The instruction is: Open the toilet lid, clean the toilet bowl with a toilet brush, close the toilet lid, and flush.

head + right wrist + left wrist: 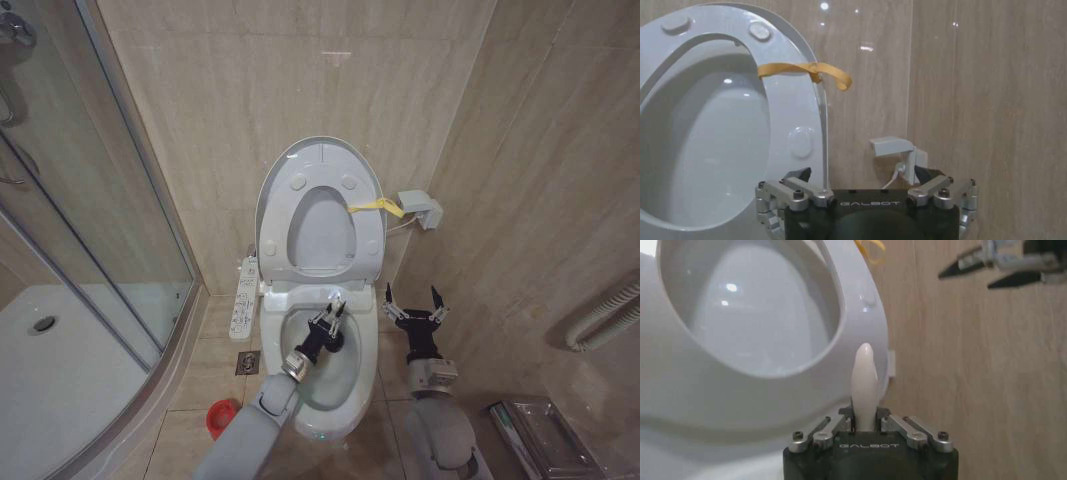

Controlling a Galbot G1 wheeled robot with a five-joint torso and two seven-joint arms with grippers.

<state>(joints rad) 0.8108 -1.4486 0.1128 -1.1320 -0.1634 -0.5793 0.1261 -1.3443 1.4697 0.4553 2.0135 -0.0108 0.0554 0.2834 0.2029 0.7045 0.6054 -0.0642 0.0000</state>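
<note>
Lid: toilet lid (pixel 322 160) raised with the seat ring (pixel 320 225) against the wall tiles, upper centre of the head view; yellow strap (pixel 377 206) hanging at its right edge, probably a pull loop for an end effector.
Bowl: toilet bowl (pixel 325 345) lower centre, uncovered for scrubbing; button panel (pixel 244 297) along its left side.
Left end effector: (pixel 330 318) over the bowl's interior, clamped on the toilet brush (pixel 864 385); handle pinched between the fingers, apparently so the brush end could reach the basin.
Brush base: red cup (pixel 222 417) on the floor, lower left, beside the bowl.
Right end effector: (pixel 415 305) lower right of centre, beside the bowl, fingers spread and holding nothing; seemingly waiting near the strap.
Left wrist view: pale handle seen gripped, unclear from the head.
Right wrist view: strap knot and grey wall box (pixel 897 150) shown close.
</note>
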